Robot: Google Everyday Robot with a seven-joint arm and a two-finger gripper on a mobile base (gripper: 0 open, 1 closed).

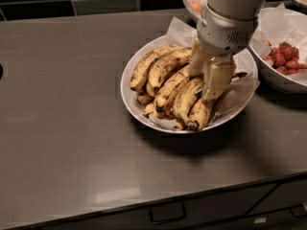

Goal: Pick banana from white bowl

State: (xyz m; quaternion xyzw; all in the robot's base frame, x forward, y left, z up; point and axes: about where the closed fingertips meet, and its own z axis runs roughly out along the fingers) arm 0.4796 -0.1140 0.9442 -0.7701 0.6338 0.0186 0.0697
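Note:
The white bowl (126, 94), wide, shallow and lined with crinkled paper, sits on the dark counter right of centre. It holds several overripe, brown-speckled bananas. My gripper (207, 73) reaches straight down into the right half of the bowl. It sits at the upper end of a long speckled banana (188, 98), whose dark tip points to the near rim. The gripper and its grey wrist hide the far ends of the right-hand bananas. No banana is lifted off the pile.
A white bowl of red strawberries (284, 59) stands close to the right of the big bowl. A bowl of small orange fruit (194, 6) is behind it. The counter's front edge with a drawer handle (167, 214) runs along the bottom. A dark tiled wall stands behind.

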